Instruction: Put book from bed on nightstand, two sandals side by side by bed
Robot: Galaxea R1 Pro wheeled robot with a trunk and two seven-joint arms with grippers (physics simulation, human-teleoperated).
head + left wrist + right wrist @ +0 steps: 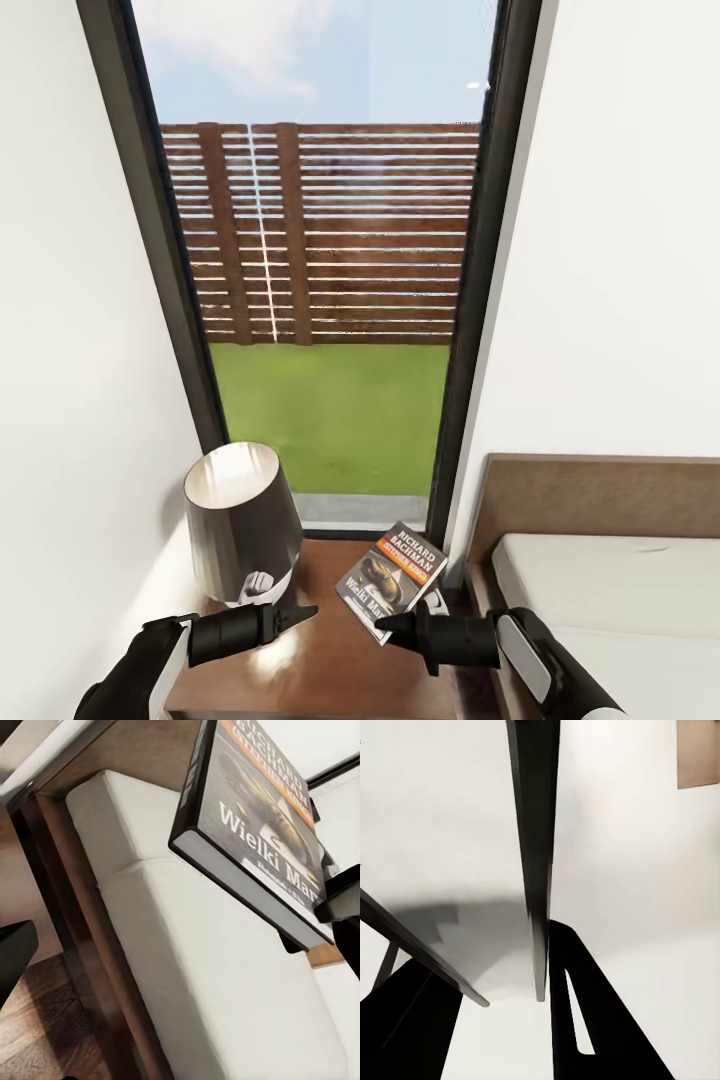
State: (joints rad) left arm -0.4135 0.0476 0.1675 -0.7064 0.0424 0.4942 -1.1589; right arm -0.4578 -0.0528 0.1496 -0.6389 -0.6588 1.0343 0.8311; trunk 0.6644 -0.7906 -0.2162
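The book (392,580), a dark hardcover with an orange band and "Richard Bachman" lettering, hangs tilted just above the right part of the dark brown nightstand (320,665). My right gripper (385,626) is shut on its near lower edge. In the right wrist view the book (534,832) appears edge-on between the two black fingers (585,1020). My left gripper (305,612) hovers over the nightstand a little to the left of the book, open and holding nothing. The bed (620,590) lies to the right, with its pale mattress (210,967) behind the book (255,817). The sandals are out of view.
A lamp (240,520) with a dark shade stands on the nightstand's back left. Behind it is the tall dark-framed window (330,300), with white walls on both sides. The brown headboard (600,495) adjoins the nightstand. Wood plank floor (45,1035) runs beside the bed frame.
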